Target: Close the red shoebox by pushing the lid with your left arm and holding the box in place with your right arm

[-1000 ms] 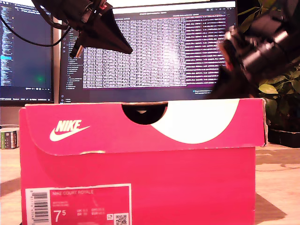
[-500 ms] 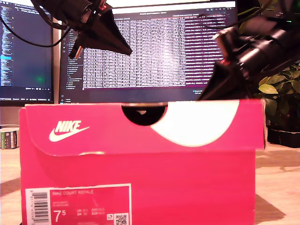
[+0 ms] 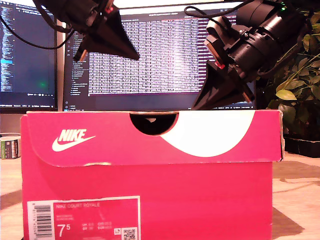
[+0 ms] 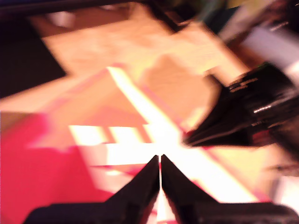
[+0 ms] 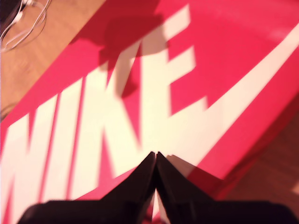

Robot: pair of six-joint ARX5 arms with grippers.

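Above the red cardboard shoebox (image 3: 150, 170), our first gripper (image 4: 160, 161) and second gripper (image 5: 155, 156), both pinched closed and empty, could skid the unbraced box.

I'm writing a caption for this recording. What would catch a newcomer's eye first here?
The big red shoebox fills the exterior view's lower half, its lid down, with a white swoosh and a size label. Above it hang two black arms, one at the exterior view's upper left, one at the upper right, before lit monitors.
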